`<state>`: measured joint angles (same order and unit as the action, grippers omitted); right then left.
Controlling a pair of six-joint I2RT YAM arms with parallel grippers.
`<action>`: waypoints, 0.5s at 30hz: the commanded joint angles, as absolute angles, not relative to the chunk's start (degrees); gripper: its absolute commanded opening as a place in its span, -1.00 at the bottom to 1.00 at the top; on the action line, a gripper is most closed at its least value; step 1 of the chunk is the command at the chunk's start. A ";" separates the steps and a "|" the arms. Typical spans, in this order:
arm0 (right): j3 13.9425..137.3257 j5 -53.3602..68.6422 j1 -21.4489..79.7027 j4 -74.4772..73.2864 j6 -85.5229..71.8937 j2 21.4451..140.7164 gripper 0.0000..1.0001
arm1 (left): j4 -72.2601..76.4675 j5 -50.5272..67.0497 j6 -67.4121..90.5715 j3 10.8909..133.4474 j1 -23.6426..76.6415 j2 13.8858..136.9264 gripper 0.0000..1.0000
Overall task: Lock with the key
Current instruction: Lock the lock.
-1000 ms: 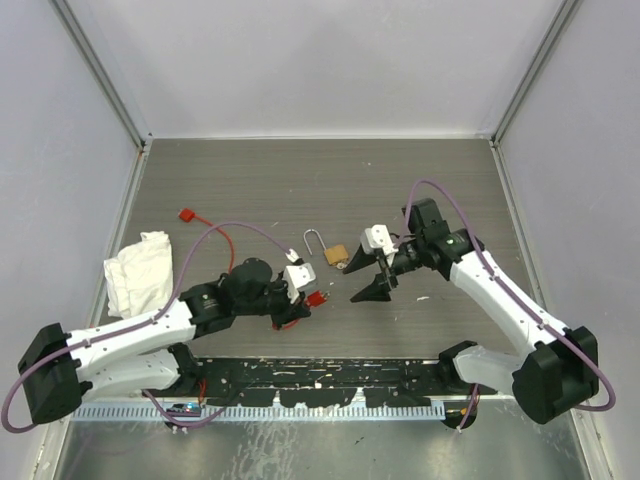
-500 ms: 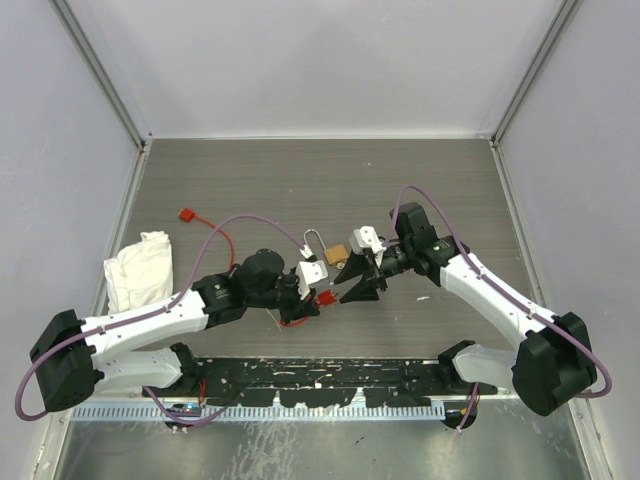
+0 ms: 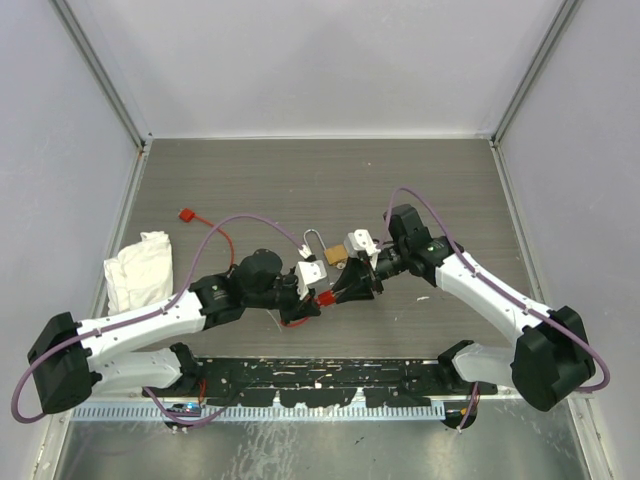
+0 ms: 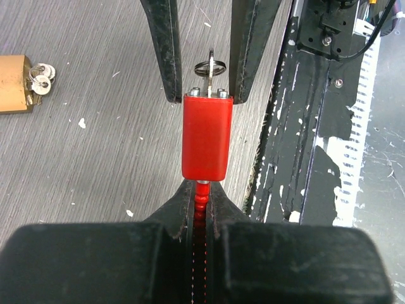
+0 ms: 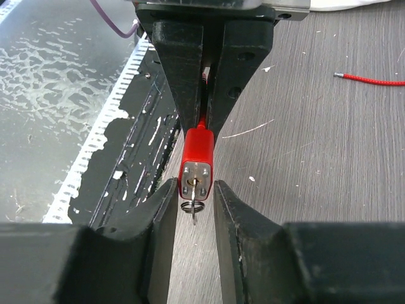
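Observation:
A small red lock (image 4: 207, 136) hangs off the table, with my left gripper (image 4: 202, 190) shut on the ribbed red cable at its rear end. The key (image 4: 210, 68), a thin silver blade on a wire ring, sticks out of the lock's metal end face. My right gripper (image 5: 194, 187) faces that end. Its two fingers (image 5: 163, 218) stand either side of the key (image 5: 195, 206), with a gap on both sides and the jaws partly closed. From above, the lock (image 3: 323, 298) sits between the left gripper (image 3: 310, 300) and the right gripper (image 3: 341, 291), near the table's middle front.
A brass padlock (image 3: 336, 254) with an open silver shackle lies just behind the grippers, with small silvery keys (image 4: 39, 76) beside it. The red cable (image 3: 222, 240) trails left to a red end piece (image 3: 185, 214). A white cloth (image 3: 140, 270) lies far left. A black rail (image 3: 320, 375) runs along the front edge.
My right gripper has swung left up to the lock's end, and its jaws have narrowed around the key. The left arm carried the lock slightly right, then held still.

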<state>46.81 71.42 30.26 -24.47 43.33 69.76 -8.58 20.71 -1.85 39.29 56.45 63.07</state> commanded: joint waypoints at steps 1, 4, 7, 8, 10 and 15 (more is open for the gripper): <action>47.22 71.34 30.51 -24.88 45.00 69.30 -0.32 | -4.78 21.82 -0.97 39.73 56.25 61.22 -1.00; 47.53 70.70 30.43 -25.70 45.70 69.16 -0.31 | -5.30 21.86 -1.10 39.81 56.26 61.13 -1.00; 48.01 71.28 30.05 -26.73 45.79 68.91 -0.26 | -6.00 21.91 -1.40 39.90 56.30 61.15 -1.00; 48.39 71.93 29.79 -27.09 45.79 68.83 -0.25 | -6.22 21.89 -1.48 39.95 56.26 61.21 -1.00; 48.59 72.93 29.33 -27.56 45.76 68.62 -0.23 | -6.41 21.90 -1.58 39.99 56.28 61.39 -1.00; 48.45 74.17 29.18 -27.77 45.66 68.64 -0.25 | -6.33 22.30 -1.67 40.40 56.30 62.03 -1.00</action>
<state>46.81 71.26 29.45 -27.49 44.95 69.76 -8.62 20.84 -1.30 39.29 56.45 62.85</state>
